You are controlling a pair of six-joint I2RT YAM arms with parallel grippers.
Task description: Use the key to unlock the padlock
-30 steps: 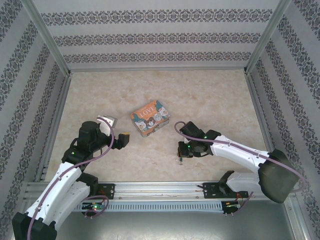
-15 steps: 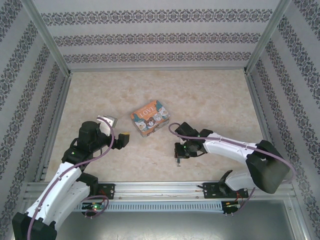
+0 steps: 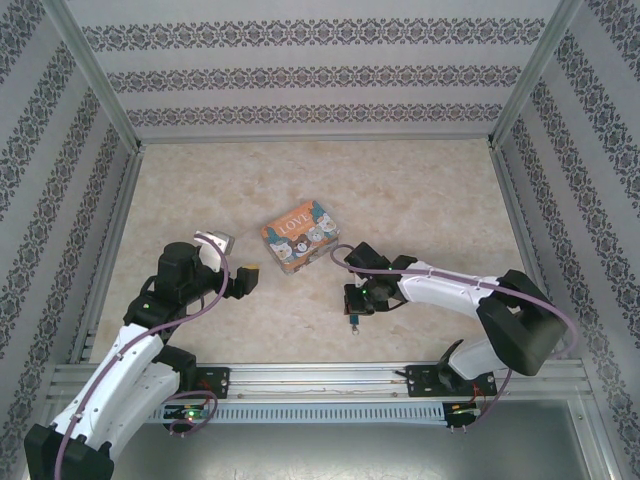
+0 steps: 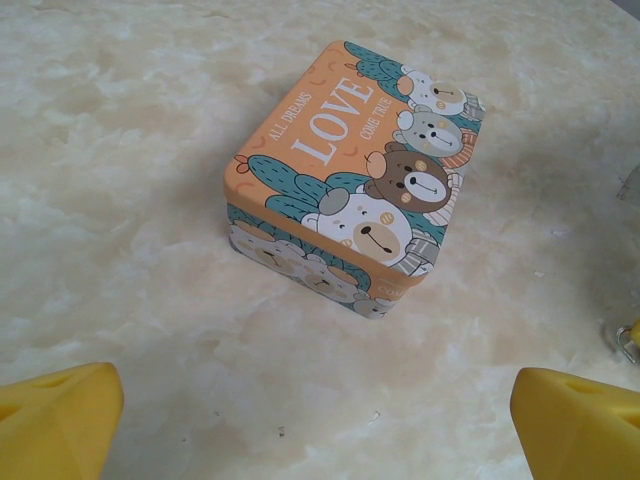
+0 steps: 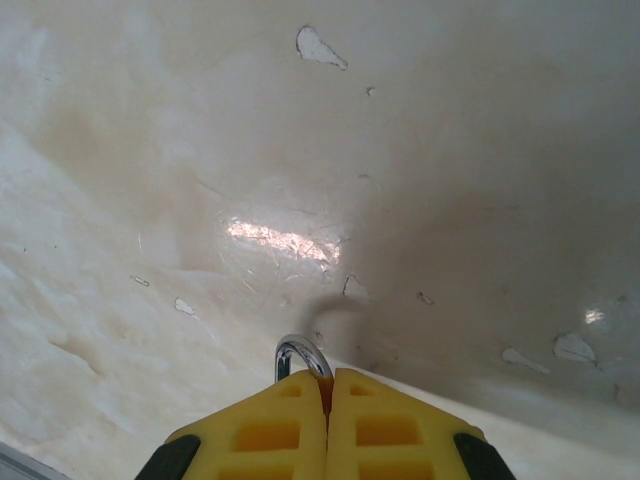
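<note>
The padlock [image 5: 298, 354] is pinched in my right gripper [image 5: 328, 388], which is shut on it; its thin silver shackle loop sticks out past the yellow fingertips, just above the tabletop. From above, a small teal speck of the padlock [image 3: 353, 321] shows at the tip of the right gripper [image 3: 354, 310], near the table's front middle. My left gripper [image 3: 235, 258] stands wide open to the left of the tin, its yellow fingertips [image 4: 55, 420] far apart with nothing between them. The key is out of view.
An orange "LOVE" tin box [image 3: 300, 236] with cartoon bears sits at mid-table, between the two grippers and close in front of the left one [image 4: 350, 170]. Patterned walls and metal rails [image 3: 115, 250] enclose the marble-look table.
My right arm has swung left and slightly towards the tin, carrying the padlock with it. The left arm has not moved.
</note>
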